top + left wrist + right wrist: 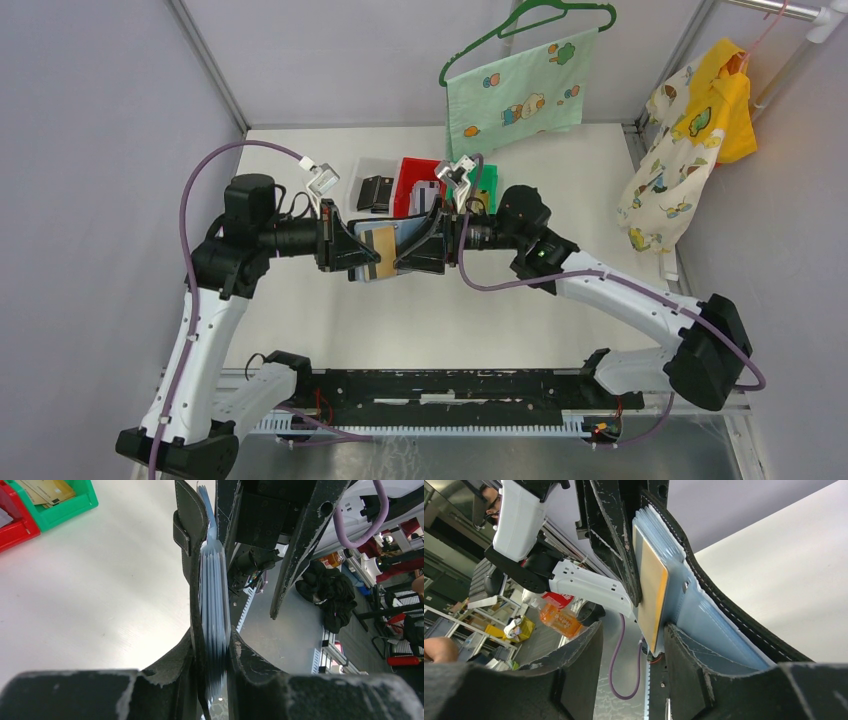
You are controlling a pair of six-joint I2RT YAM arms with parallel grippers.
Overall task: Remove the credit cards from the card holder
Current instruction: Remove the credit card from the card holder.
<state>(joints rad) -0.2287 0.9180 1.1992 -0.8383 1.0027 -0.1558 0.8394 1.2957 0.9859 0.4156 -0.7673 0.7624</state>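
Centre of the top view: we see the left claw [212, 645] clamped on the card holder [192, 530] in mid-air. A tan card [651, 590] shows face-on at the right claw [634, 630], between its parted jaws.

Black holder [187, 525] reads as matt, grained leather with pale stitching along its edge, and the sleeves [212, 595] inside are thin, glossy blue-grey plastic! The tan-gold card [651, 600] looks like smooth, flat-finished plastic, while the black fingers [574, 665] are rough and matt, scuffed whitish at the edges. Below, the white surface [100, 590] is smooth with a soft sheen, and the green bin [75, 507] shines as glossy plastic.
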